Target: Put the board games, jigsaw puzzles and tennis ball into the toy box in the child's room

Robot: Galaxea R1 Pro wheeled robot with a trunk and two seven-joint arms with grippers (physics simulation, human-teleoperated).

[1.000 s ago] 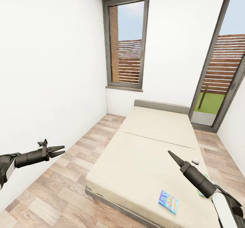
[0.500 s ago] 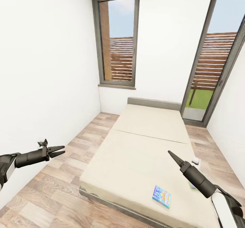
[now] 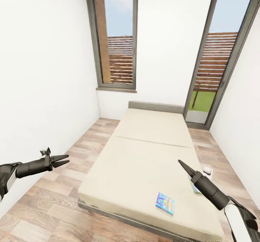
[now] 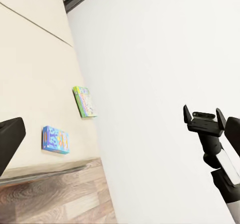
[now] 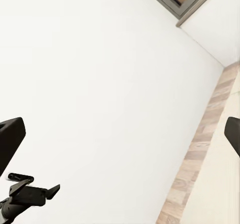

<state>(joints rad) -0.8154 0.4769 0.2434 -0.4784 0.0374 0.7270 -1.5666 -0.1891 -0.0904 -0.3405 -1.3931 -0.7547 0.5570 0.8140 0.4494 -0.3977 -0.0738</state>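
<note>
Both claws are hanging empty ahead of me: the left claw [image 3: 61, 160] with fingers apart, the right claw [image 3: 181, 164] with fingers apart too. I am facing the bed [image 3: 144, 151], where two board games are lying untouched: a blue one [image 3: 165, 203] and a green-edged one [image 4: 85, 101]. Nothing looks packed yet.

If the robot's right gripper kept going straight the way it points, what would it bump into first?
Probably the white wall across the room. The right gripper points up and away over the bed, and its wrist view looks onto that wall. Depth is hard to judge.
</note>
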